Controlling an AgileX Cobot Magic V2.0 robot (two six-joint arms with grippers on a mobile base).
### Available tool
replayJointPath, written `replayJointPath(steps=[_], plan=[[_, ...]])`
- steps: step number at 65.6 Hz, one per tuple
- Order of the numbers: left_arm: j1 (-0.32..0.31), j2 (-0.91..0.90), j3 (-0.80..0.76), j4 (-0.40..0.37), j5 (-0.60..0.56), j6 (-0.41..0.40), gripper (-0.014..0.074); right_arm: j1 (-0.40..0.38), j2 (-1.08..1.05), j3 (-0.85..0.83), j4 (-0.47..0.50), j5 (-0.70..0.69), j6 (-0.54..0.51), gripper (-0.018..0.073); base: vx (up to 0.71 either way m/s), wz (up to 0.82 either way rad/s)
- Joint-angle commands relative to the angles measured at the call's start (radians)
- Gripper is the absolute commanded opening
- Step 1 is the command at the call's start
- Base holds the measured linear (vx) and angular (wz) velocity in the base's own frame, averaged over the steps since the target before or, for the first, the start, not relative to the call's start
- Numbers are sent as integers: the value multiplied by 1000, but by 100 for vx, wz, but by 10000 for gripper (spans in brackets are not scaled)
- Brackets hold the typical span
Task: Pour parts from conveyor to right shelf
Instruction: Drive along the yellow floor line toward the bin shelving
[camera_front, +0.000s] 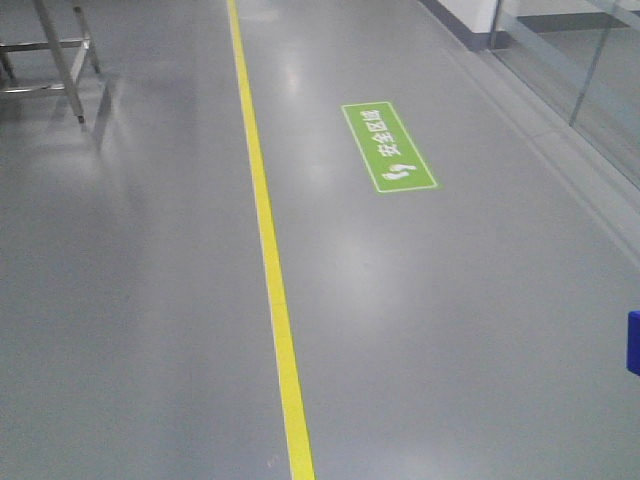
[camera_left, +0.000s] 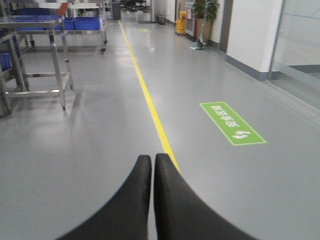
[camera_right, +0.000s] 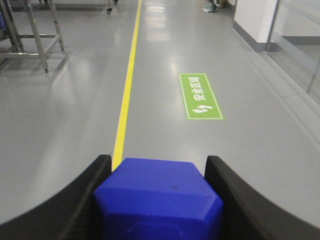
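**Front view.** The grey floor (camera_front: 130, 300) carries a yellow line (camera_front: 272, 270) from 12 o'clock down to 6 o'clock, just left of centre. A green floor sign (camera_front: 389, 148) lies at 1 o'clock, right of the line and apart from it. The legs of a steel frame (camera_front: 62, 55) stand at 10 o'clock. A sliver of bright blue (camera_front: 634, 342) cuts in at the right edge, at 4 o'clock. I cannot tell here what it belongs to.

**Left wrist view.** My left gripper (camera_left: 152, 159) enters from 6 o'clock. Its two black fingers (camera_left: 135, 200) are nearly together along their length, with nothing between them. The yellow line leads from the tips toward 12 o'clock. The sign lies at 3 o'clock and the steel frame stands at 9 o'clock. At 11 o'clock, far back, blue crates (camera_left: 86, 23) sit on a steel cart (camera_left: 102, 35).

**Right wrist view.** My right gripper (camera_right: 157, 167) pinches the blue block (camera_right: 157, 200), which fills the view at 6 o'clock. One black finger touches each of its sides, so the block is held off the floor. The yellow line disappears behind its left half. The sign lies at 1 o'clock.
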Motion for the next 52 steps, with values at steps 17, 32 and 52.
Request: replayJointPath(steps=[17, 32, 52], plan=[[3, -12, -19, -8, -72, -8, -6, 0, 6, -29, 1, -78, 0, -5, 59, 31], [3, -12, -19, -8, -72, -8, -6, 0, 6, -29, -1, -78, 0, -5, 60, 27], [3, -12, -19, -8, -72, -8, -6, 0, 6, -29, -1, -78, 0, -5, 64, 10]])
